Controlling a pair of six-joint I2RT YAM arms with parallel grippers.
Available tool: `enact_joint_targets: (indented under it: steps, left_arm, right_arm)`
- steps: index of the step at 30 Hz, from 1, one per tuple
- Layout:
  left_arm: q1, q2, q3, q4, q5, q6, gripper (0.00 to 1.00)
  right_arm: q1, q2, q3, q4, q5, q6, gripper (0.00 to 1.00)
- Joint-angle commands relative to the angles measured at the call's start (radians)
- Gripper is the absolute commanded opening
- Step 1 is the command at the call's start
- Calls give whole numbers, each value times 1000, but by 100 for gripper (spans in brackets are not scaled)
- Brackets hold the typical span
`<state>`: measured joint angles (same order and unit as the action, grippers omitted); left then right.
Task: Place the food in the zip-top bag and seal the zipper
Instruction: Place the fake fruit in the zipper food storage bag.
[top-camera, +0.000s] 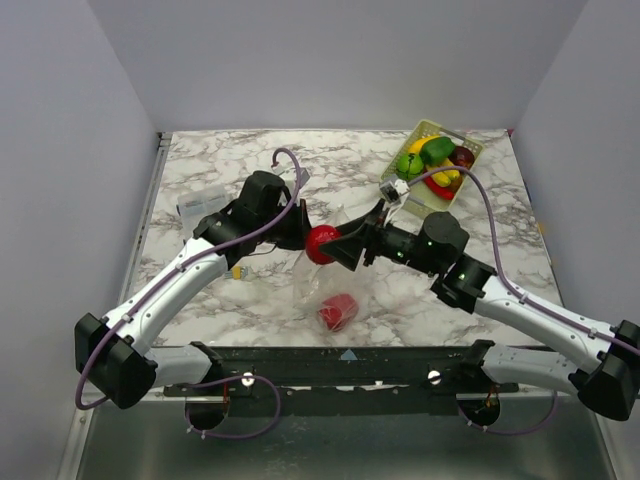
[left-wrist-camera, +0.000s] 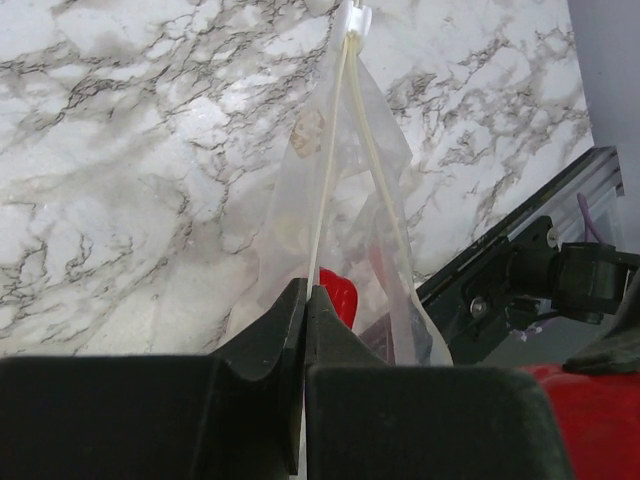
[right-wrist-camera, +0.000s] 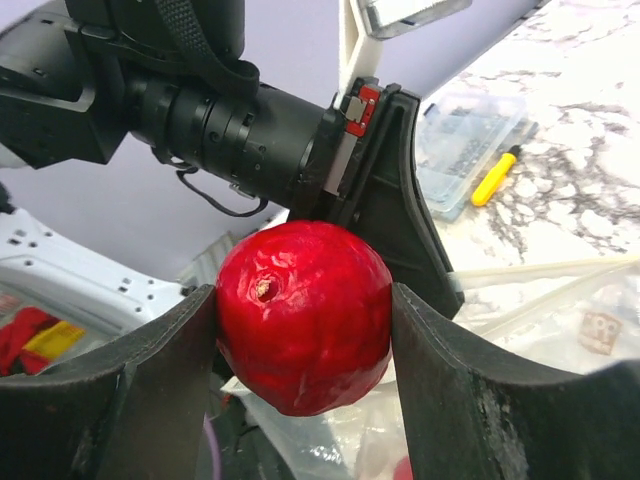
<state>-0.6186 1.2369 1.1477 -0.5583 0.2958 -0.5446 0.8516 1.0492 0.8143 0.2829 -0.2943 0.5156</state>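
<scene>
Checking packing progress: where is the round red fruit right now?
The round red fruit is over the middle of the table in the top view, clamped in the right gripper, beside the left gripper, which pinches the clear bag.

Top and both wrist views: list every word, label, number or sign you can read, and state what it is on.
No readable text in any view.
Small brownish printed patch on the zip-top bag: too blurred to read.
Red toy fruit and marble table: no lettering.
</scene>
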Motion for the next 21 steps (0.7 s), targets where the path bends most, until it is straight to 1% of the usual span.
enact_joint_targets:
  steps: [1, 5, 7, 12, 14, 21]
  left_arm:
    - [2, -22, -13, 28, 3, 3, 0]
    - [8, -24, -15, 30, 18, -1, 0]
    - [11, -26, -21, 39, 43, -4, 0]
    - [26, -34, -32, 85, 139, -20, 0]
    - [33, -40, -34, 98, 159, -25, 0]
    - [51, -61, -46, 127, 188, -46, 0]
  right_arm:
    - [93, 42, 64, -58, 188, -125, 1]
    - [163, 76, 78, -98, 363, -173, 1]
    - [187, 94, 90, -98, 396, -179, 1]
    - [251, 142, 135, -169, 526, -214, 1]
    - [256, 126, 113, -163, 534, -207, 1]
    - [255, -17, -34, -41, 557, -155, 1]
